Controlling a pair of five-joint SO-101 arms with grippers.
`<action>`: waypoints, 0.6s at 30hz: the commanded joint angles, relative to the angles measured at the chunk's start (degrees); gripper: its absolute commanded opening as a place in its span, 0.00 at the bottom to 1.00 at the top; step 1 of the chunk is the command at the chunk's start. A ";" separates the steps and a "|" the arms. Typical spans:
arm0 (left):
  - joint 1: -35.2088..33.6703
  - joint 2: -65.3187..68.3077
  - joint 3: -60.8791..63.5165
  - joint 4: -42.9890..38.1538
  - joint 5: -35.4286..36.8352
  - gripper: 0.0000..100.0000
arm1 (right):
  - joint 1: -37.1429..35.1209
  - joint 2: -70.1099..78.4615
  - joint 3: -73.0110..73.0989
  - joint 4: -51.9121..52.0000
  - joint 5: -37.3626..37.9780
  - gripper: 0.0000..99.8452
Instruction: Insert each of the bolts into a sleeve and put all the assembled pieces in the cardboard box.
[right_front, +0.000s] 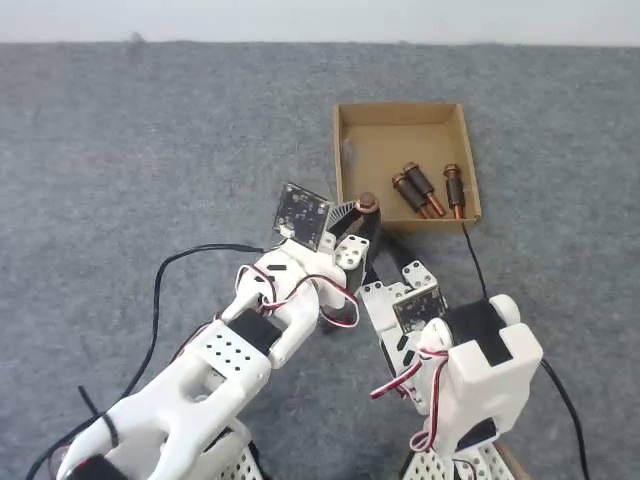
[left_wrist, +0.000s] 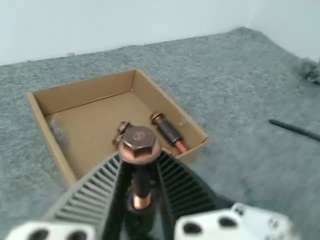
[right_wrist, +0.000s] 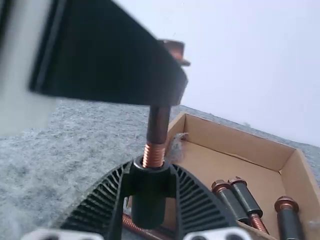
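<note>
Just off the corner of the cardboard box (right_front: 400, 150) nearest the arms, above the grey carpet (right_front: 150, 150): both grippers meet, one over the other.

1. Left gripper (left_wrist: 140, 159): ribbed black fingers drawn narrow and clamped on a copper-coloured bolt (left_wrist: 139, 142); grip falls on the shank just under the hexagonal head; head uppermost, threaded end pointing down; bolt held clear of the carpet.

2. Right gripper (right_wrist: 150, 172): set beneath the left one; ribbed fingers closed tight around a black sleeve (right_wrist: 148, 197), held upright; the bolt's threaded end stands in line with the sleeve and meets its mouth; a short run of copper thread shows above the rim; how far the thread sits inside cannot be told.

3. Cardboard box: open-topped, resting on the carpet, just beyond the joined grippers; holds three assembled pieces (right_front: 422, 188), each a copper bolt in a black sleeve; two lie side by side, close together; the third piece (right_front: 455, 190) lies a little apart, near the right-hand wall; all three rest in the half of the box nearest the arms.

4. Black cable (right_front: 475, 265): lies on the carpet, running from beside the box's near right corner back along the right arm.
</note>
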 joint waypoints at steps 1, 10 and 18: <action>0.44 -0.44 -0.92 0.09 -0.44 0.01 | 0.84 -2.95 1.41 -0.84 0.70 0.01; 0.35 -0.35 -0.04 0.18 -0.44 0.01 | 1.01 -2.95 1.49 -2.42 0.70 0.01; 0.44 -0.26 2.07 0.18 -0.44 0.01 | 1.01 -2.95 1.49 -2.68 0.70 0.01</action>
